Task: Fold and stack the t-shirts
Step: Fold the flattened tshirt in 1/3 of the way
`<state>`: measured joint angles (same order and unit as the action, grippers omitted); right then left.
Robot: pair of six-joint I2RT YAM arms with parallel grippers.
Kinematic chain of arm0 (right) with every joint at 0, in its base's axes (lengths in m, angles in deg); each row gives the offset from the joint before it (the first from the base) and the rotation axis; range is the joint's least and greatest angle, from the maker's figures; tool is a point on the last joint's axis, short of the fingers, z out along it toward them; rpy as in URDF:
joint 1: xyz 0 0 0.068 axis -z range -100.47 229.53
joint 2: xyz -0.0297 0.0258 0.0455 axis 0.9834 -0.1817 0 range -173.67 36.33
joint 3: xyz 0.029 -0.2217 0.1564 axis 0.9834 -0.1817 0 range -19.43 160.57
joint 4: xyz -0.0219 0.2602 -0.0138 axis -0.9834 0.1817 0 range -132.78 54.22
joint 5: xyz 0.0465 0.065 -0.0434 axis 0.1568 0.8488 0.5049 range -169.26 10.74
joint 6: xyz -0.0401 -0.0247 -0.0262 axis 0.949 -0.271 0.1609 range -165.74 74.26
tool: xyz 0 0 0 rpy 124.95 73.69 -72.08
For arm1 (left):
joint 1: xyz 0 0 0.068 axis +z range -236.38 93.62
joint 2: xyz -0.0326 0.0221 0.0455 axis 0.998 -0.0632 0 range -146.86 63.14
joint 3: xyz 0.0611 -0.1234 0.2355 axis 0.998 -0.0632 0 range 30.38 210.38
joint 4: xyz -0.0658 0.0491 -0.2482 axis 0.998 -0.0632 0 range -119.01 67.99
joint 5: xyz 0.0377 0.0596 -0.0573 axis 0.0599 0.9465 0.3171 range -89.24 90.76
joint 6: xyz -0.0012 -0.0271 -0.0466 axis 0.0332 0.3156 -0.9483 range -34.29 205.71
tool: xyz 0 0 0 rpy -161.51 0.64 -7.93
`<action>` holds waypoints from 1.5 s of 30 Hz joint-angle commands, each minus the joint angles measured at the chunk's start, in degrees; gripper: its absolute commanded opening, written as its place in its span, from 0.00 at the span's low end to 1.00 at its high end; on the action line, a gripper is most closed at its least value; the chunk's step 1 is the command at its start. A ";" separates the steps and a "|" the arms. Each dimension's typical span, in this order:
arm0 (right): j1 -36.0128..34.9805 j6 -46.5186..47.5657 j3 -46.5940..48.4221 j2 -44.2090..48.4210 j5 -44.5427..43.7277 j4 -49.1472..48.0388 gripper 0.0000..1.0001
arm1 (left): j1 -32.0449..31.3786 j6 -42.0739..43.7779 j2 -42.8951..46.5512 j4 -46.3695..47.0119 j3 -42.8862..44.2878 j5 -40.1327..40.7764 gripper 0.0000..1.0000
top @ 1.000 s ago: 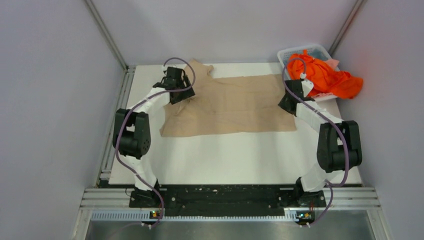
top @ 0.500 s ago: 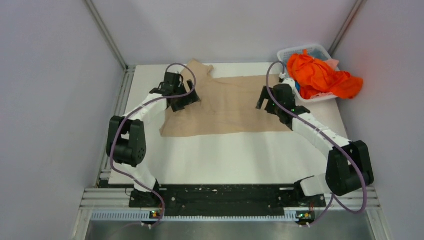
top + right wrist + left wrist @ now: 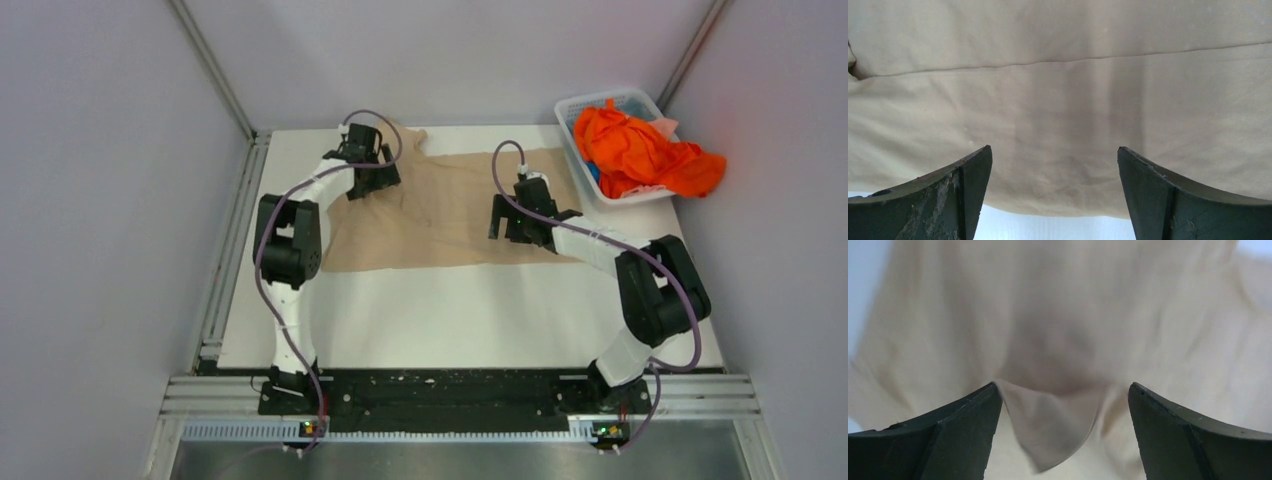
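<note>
The beige t-shirt [image 3: 450, 205] lies flat, ready for folding. The left gripper [image 3: 1063, 390] and right gripper [image 3: 1054, 150] hang above it, jaws spread, empty.

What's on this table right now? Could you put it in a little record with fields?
beige shirt: spread out on the far half of the white table
orange shirts: bunched in and over the white basket, far right corner
left pincer: open, over a raised fold of the beige shirt
right pincer: open, over the beige shirt's near edge
</note>
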<state>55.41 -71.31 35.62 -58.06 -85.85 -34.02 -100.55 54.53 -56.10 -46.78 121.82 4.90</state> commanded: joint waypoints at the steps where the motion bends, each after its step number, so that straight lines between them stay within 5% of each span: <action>1: -0.32 0.27 0.77 1.09 -1.82 -1.70 0.93 | 4.27 5.00 -9.79 -2.76 19.59 4.89 0.99; 4: -0.36 0.58 -0.05 2.32 -1.48 -1.78 0.93 | 5.31 6.15 -13.46 -5.75 28.89 5.69 0.99; 7: -0.35 1.20 -1.12 3.50 -1.07 -2.19 0.93 | 5.56 6.65 -10.76 -5.13 28.51 5.13 0.99; 12: -0.35 1.88 -1.16 3.09 1.75 -4.06 0.93 | 3.95 3.63 0.73 1.98 11.12 -7.16 0.99; 18: -0.83 2.55 1.40 -1.20 1.54 -3.76 0.93 | -4.01 0.93 14.31 8.34 -9.63 -7.86 0.99; 26: -0.98 -3.89 -0.74 -5.72 -1.68 1.55 0.90 | -9.10 -4.95 14.47 8.59 -25.03 -10.46 0.99; 37: -4.92 -10.35 -19.23 12.19 0.55 8.36 0.90 | -12.93 -15.23 31.79 6.92 -54.81 -5.87 0.99; 45: -20.32 -21.17 -26.36 20.93 1.66 17.15 0.89 | -23.98 -29.47 48.72 -7.29 -66.29 -1.57 0.99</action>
<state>42.37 -83.35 13.56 -38.59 -87.22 -31.40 -119.85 35.40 -11.03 -30.72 62.46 0.72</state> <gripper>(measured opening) 0.896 0.988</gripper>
